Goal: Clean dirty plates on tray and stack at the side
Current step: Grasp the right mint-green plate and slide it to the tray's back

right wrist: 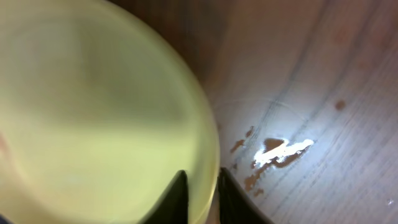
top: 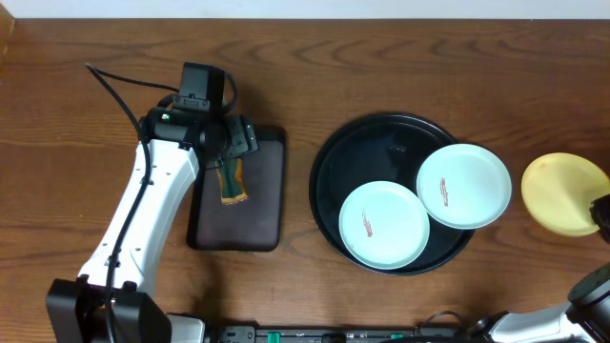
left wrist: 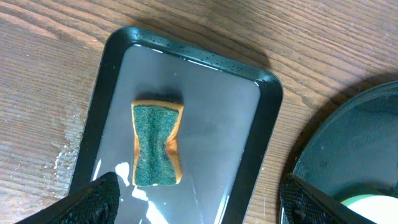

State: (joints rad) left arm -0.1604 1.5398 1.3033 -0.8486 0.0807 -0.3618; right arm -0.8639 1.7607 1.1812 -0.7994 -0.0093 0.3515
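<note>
A brown wooden table (top: 86, 191) with strong grain fills the overhead view, and a pale strip (top: 305, 8) runs along its far edge. Close to the right wrist camera the wood carries a glistening wet patch (right wrist: 281, 149) and small dark spots. The round black tray (top: 329, 191) sits right of centre and holds two mint-white plates (top: 383, 225), each with a reddish smear. Their edges meet, and the right-hand one juts past the tray's rim. The yellow plate (top: 562, 191) is off the tray, just to its right. The right gripper (right wrist: 202, 193) is pinched narrowly on that plate's rim. The left gripper (left wrist: 199, 183) hangs with its jaws spread wide over a small rectangular tray (left wrist: 261, 124) whose floor looks wet. A green-topped sponge (left wrist: 157, 144) lies flat in that tray, apart from the fingers.
</note>
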